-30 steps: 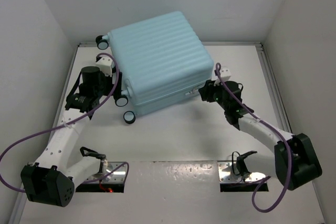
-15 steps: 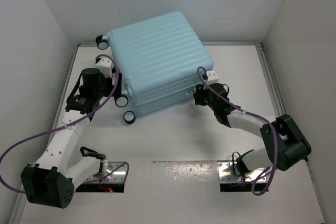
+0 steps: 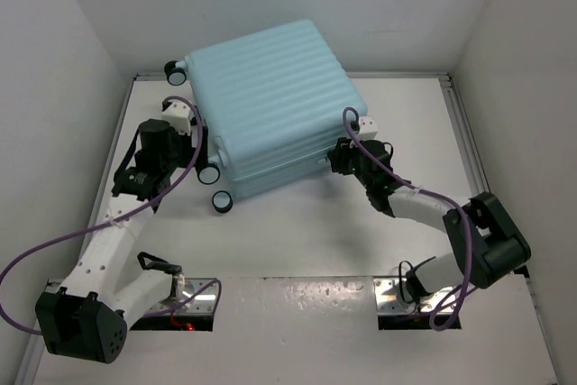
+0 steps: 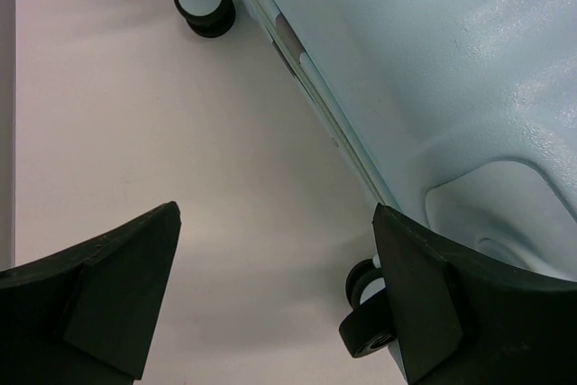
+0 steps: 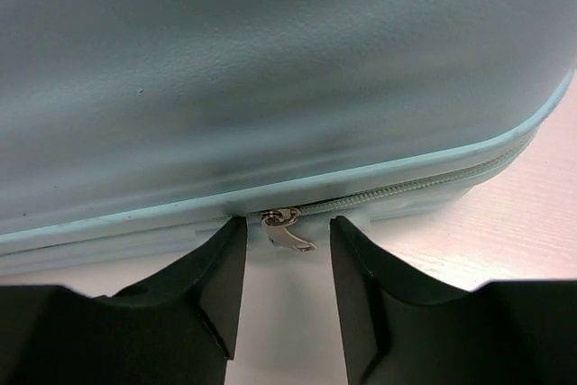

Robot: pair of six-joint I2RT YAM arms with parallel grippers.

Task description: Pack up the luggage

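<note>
The luggage, a large pale aqua ribbed hard-shell suitcase, lies shut and flat on the white table with black caster wheels on its left end. My right gripper sits low against its near right side. In the right wrist view its jaws stand open either side of the small metal zipper pull, not touching it; the zipper runs off to the right. My left gripper is open by the wheeled end, with one wheel beside its right finger and bare table between the fingers.
White walls close in the table on the left, right and back. Another wheel shows farther along the suitcase's seam. Metal mounting plates lie at the near edge, and purple cables loop off both arms.
My right gripper has slid left along the suitcase's near side, its arm folding in closer. The left arm and the suitcase have stayed put.
</note>
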